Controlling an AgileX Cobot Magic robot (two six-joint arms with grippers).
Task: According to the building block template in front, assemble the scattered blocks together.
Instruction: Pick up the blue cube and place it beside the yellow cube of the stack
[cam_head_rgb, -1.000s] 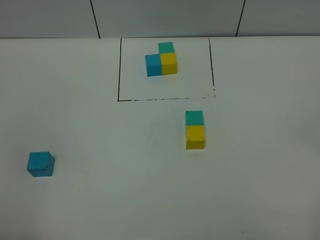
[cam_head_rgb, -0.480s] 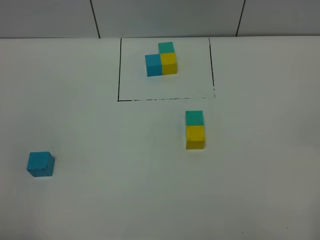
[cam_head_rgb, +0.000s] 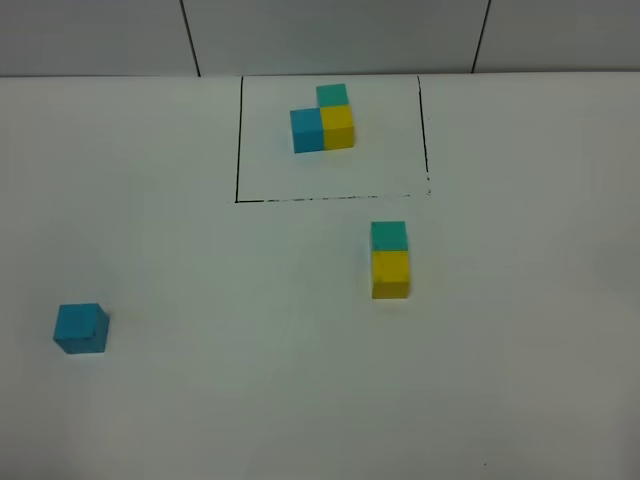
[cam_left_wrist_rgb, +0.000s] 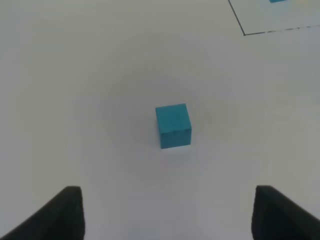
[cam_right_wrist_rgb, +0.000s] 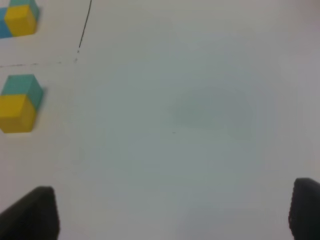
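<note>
Three loose cubes sit on the white table (cam_head_rgb: 220, 420) for you to look at, and two of them are already joined. The teal-green cube (cam_head_rgb: 389, 236) touches the yellow cube (cam_head_rgb: 390, 274), with the teal-green one on the far side and the yellow one on the near side. This pair sits just outside the black frame (cam_head_rgb: 238, 150), near its front right corner. Inside that frame, toward the back, is the building block template (cam_head_rgb: 323, 118). It has a blue cube on the left, a yellow one touching it on the right, and a teal-green one behind the yellow (so it makes an L shape). The sky-blue cube (cam_head_rgb: 80, 328) sits all alone, well apart from the pair, far over on the left side and closer to the front of the table. It is hardly turned, so its sides closely line up with the frame. Your left gripper (cam_left_wrist_rgb: 166, 200) is up above the table with its jaws wide apart and nothing between them. The sky-blue cube lies out ahead of it, in line with the gap between its two dark fingers (cam_left_wrist_rgb: 65, 215), and does not touch them. Your right gripper (cam_right_wrist_rgb: 172, 200) also has its jaws wide apart and grips nothing. Below it is bare white table, and the joined pair sits off to one side, well apart from it.
</note>
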